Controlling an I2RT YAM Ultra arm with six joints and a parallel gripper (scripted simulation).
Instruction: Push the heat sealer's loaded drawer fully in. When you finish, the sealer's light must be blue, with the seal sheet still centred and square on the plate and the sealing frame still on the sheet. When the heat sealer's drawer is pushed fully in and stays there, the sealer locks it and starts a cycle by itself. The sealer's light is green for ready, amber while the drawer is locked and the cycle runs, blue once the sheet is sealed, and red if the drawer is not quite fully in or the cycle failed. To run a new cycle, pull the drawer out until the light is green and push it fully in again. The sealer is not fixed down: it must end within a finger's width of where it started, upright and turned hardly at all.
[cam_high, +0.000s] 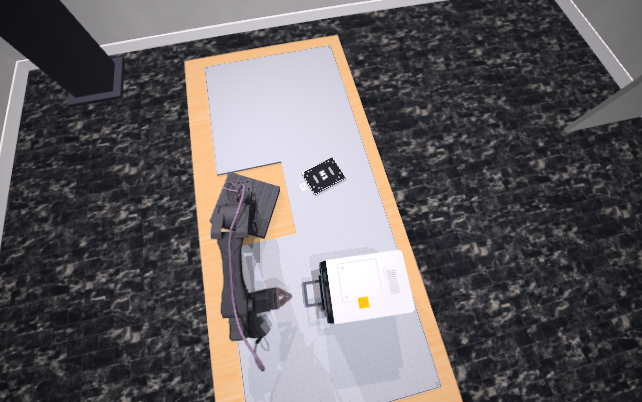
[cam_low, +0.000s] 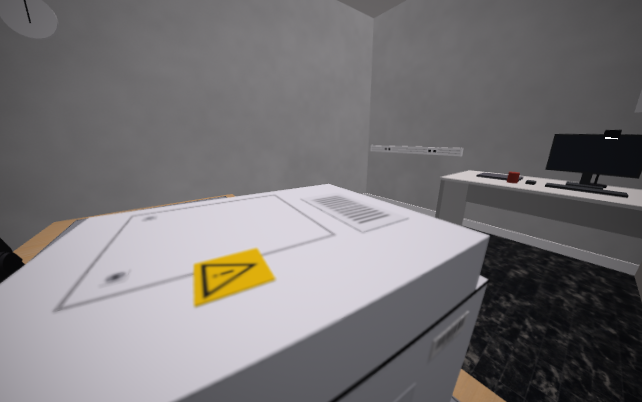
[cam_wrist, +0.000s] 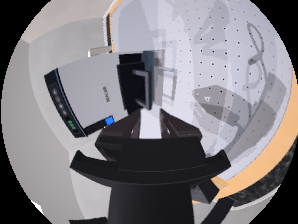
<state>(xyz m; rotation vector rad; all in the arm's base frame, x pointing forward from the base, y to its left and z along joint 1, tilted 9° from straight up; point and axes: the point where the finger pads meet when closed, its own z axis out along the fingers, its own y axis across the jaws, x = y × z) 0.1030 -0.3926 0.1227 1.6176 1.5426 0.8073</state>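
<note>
The white heat sealer (cam_high: 360, 315) (cam_low: 320, 280) (cam_wrist: 90, 95) stands upright near the table's right edge, with its dark front towards the arm. Its status light (cam_wrist: 110, 121) glows blue in the wrist view. The dark drawer front (cam_wrist: 129, 90) sits in the sealer's front, and its grey handle (cam_high: 304, 294) (cam_wrist: 149, 92) sticks out towards the arm. No gap at the drawer can be made out clearly. The seal sheet, plate and sealing frame are hidden. My gripper (cam_high: 289, 297) (cam_wrist: 150, 111) is partly open and empty, a short way in front of the handle and apart from it.
A black plate with white markings (cam_high: 334, 181) lies on the grey perforated mat (cam_high: 280, 110), well behind the sealer. The arm's dark base (cam_high: 270, 205) stands at the table's left side. A separate desk (cam_low: 500, 192) with a monitor (cam_low: 590, 155) stands across the room.
</note>
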